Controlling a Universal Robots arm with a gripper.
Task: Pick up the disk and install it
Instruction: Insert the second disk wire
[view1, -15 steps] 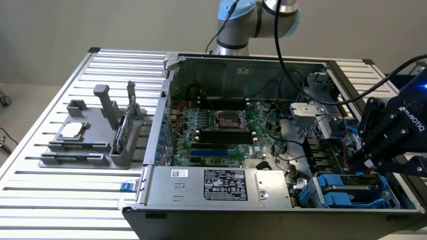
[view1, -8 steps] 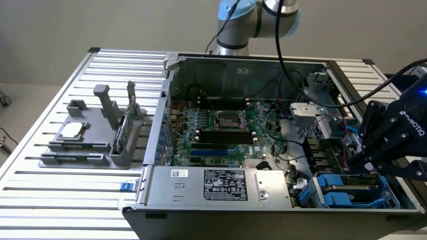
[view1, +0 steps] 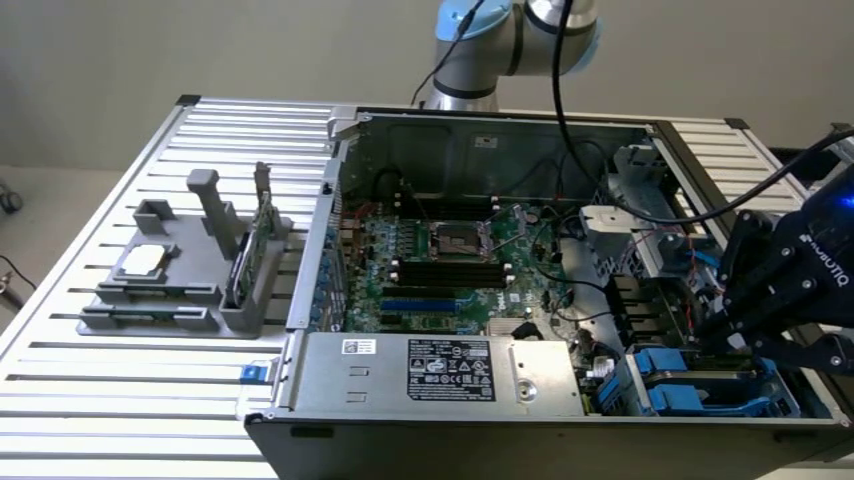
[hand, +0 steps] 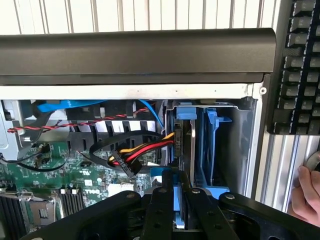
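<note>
Exterior view: the gripper (view1: 738, 343) reaches into the drive bay at the computer case's (view1: 441, 420) front corner, on the exterior view's right.

Wrist view: its jaws stand narrow, pinching the disk (hand: 181, 165) by its blue carrier edge, upright in the bay. It looks stiff, fairly heavy and shock-sensitive; the carrier frame seems the safest hold.

Cables (hand: 135, 157) seemingly crowd the drive bay (hand: 220, 145).
</note>
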